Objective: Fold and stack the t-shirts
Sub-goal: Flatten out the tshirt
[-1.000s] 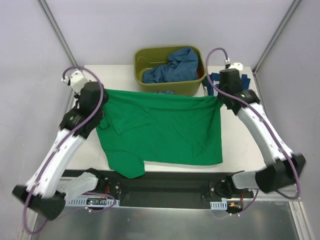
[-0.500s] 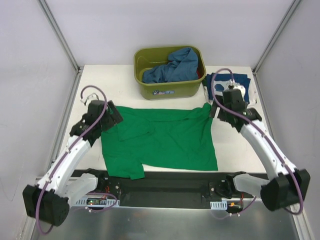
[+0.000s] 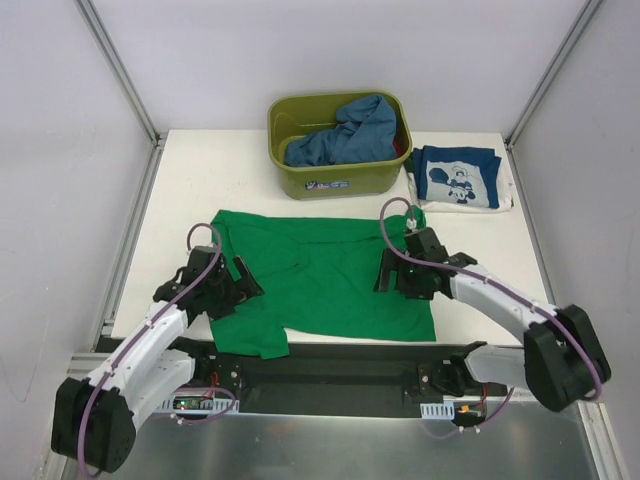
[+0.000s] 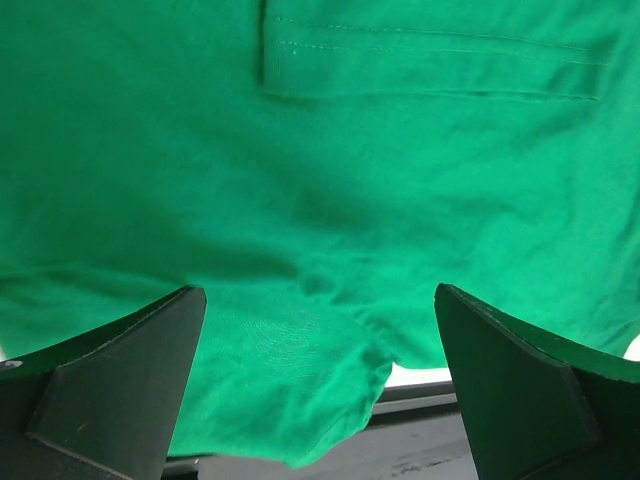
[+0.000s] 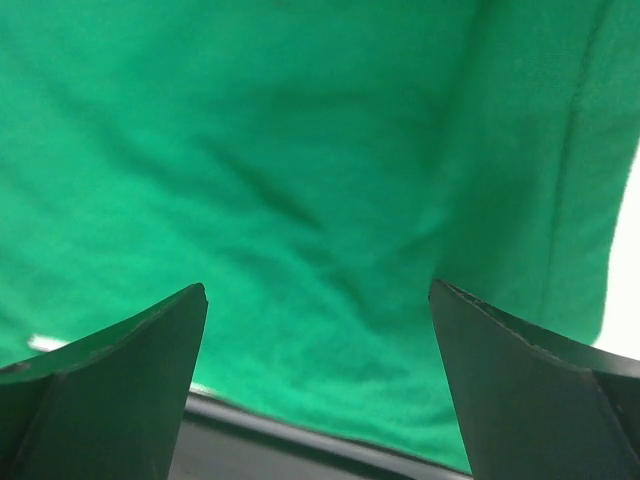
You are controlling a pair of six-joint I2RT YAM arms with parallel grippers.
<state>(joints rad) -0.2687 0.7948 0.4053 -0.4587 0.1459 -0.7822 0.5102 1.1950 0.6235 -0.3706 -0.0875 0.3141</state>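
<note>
Release was the change: a second before, the left gripper (image 3: 226, 284) and the right gripper (image 3: 392, 272) had pinched the far corners of the green t-shirt (image 3: 320, 275) up by the tub (image 3: 335, 182), stretching it taut between them. They then drew it back toward themselves, let go and sank low. At this moment both grippers stood with jaws wide apart and nothing between them, each hovering just over the cloth. The green t-shirt lay spread on the table (image 3: 190, 190), directly beneath and between the two grippers, with one sleeve poking out on the near side of the left gripper. Both wrist views showed only mildly wrinkled green fabric under the fingers (image 4: 110, 380). Well beyond the right gripper the navy t-shirt (image 3: 458, 178) sat already folded. The mid-blue t-shirt (image 3: 345, 135) was heaped in the tub, beyond both grippers. By my reading the laying-out of the green shirt was nearly done and its folding not yet begun. The creases between the two grippers might want smoothing before the first fold.
</note>
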